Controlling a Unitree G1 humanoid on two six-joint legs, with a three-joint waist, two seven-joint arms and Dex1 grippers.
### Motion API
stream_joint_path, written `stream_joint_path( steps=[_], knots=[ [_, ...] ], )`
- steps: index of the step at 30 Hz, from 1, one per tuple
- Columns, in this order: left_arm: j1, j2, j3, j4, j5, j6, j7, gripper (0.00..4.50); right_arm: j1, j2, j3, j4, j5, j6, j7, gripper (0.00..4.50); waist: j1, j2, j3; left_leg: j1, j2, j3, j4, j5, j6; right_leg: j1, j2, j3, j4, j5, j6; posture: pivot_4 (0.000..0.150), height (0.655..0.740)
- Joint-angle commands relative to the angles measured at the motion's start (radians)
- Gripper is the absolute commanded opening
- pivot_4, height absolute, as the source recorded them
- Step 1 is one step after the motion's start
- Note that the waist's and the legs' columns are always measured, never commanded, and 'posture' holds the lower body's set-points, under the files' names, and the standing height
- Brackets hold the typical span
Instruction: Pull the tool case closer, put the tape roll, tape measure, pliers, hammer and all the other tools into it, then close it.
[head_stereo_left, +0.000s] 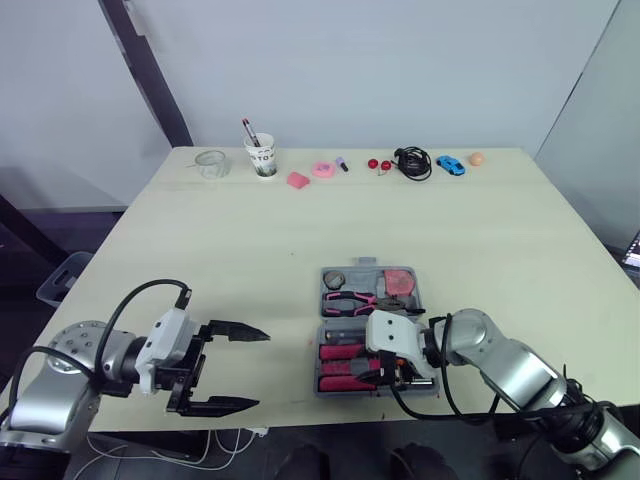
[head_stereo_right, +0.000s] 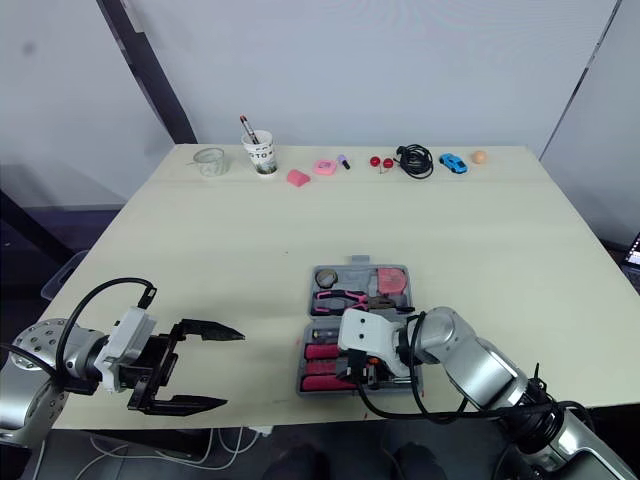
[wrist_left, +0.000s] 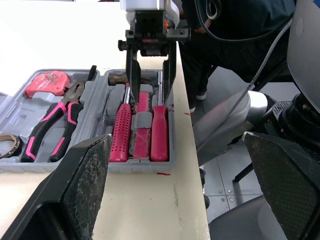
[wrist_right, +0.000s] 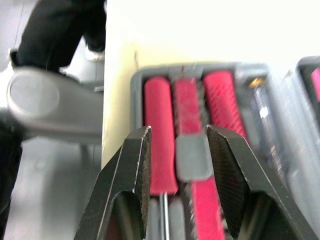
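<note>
The grey tool case (head_stereo_left: 340, 320) lies open near the table's front edge, right of centre. Its far half holds the tape roll (head_stereo_left: 334, 278), the pink-handled pliers (head_stereo_left: 350, 300) and a pink tape measure (head_stereo_left: 399, 281). Three pink-handled tools (wrist_left: 140, 130) lie side by side in the near half. My right gripper (head_stereo_left: 385, 378) hangs over that near half, closing, its fingers (wrist_right: 137, 165) straddling the middle handle with a grey band (wrist_right: 191, 155). My left gripper (head_stereo_left: 262, 370) stands wide open above the bare table, left of the case and holding nothing.
Along the table's far edge stand a glass jar (head_stereo_left: 211, 163), a cup with pens (head_stereo_left: 262, 157), two small pink items (head_stereo_left: 310, 175), a black cable (head_stereo_left: 412, 162), a blue toy car (head_stereo_left: 450, 165) and an orange ball (head_stereo_left: 477, 158). The case's near side almost reaches the table edge (wrist_left: 182, 165).
</note>
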Motion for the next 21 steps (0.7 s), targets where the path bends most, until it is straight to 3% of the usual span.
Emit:
stream_joint_path(
  steps=[1,2,21],
  knots=[
    [-0.006,0.005,0.020,-0.019,-0.017,-0.001,-0.042,4.50,0.027,-0.005,-0.027,0.015,0.017,-0.075,0.008,0.26,0.000,0.000,0.000,0.000,0.000,0.000,0.000,0.000,0.000,0.000,0.000,0.000,0.000,0.000,0.000,0.150,0.7400],
    [-0.007,0.005,0.019,-0.019,-0.017,0.000,-0.043,4.50,0.032,-0.009,-0.024,0.018,0.017,-0.078,0.011,0.07,0.000,0.000,0.000,0.000,0.000,0.000,0.000,0.000,0.000,0.000,0.000,0.000,0.000,0.000,0.000,0.150,0.7400],
    [-0.010,0.006,0.015,-0.032,-0.012,0.027,-0.028,4.50,0.131,-0.048,0.042,0.192,-0.075,-0.199,0.021,0.07,0.000,-0.001,-0.001,0.001,0.000,0.000,0.000,0.000,0.000,0.000,0.000,0.000,0.000,0.000,0.000,0.150,0.7400]
  ],
)
